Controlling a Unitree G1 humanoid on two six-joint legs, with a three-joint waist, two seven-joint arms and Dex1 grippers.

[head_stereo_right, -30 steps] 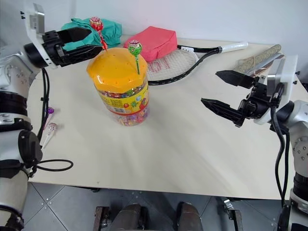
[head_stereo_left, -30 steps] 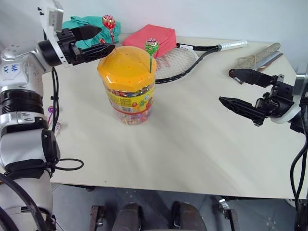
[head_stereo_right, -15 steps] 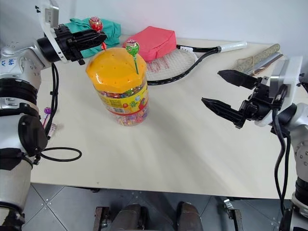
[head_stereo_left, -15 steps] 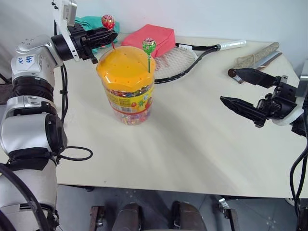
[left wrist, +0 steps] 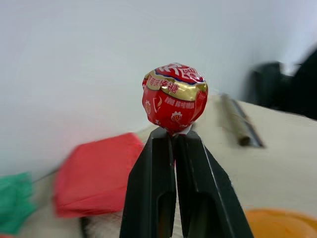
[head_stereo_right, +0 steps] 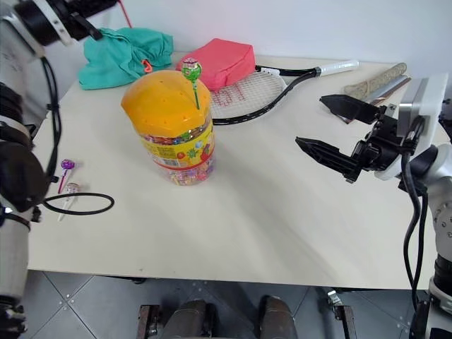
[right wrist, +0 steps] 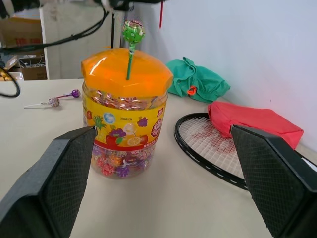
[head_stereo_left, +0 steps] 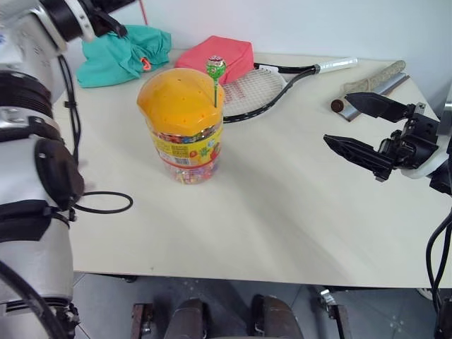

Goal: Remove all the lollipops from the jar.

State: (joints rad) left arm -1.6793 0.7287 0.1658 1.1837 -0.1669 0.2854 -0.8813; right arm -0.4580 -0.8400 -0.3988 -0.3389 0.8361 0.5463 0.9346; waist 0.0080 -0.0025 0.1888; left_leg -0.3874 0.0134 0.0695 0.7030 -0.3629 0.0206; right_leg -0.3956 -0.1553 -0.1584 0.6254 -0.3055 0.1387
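The jar stands on the table, a clear cylinder of colourful candies with a holed orange lid. A green lollipop stands upright in the lid's right side. My left gripper is raised high above and behind the jar's left side. It is shut on the stick just under the head of a red lollipop, and the red stick hangs free of the lid. A purple lollipop and a pink-silver lollipop lie on the table at the left. My right gripper hovers open, well right of the jar.
A teal cloth, a red pouch and a racket lie behind the jar. A rolled stick lies at the back right. A black cable loop rests near the table's left edge.
My left gripper closed on the red lollipop's stick and rose, drawing the lollipop up out of the lid. The right gripper kept still.
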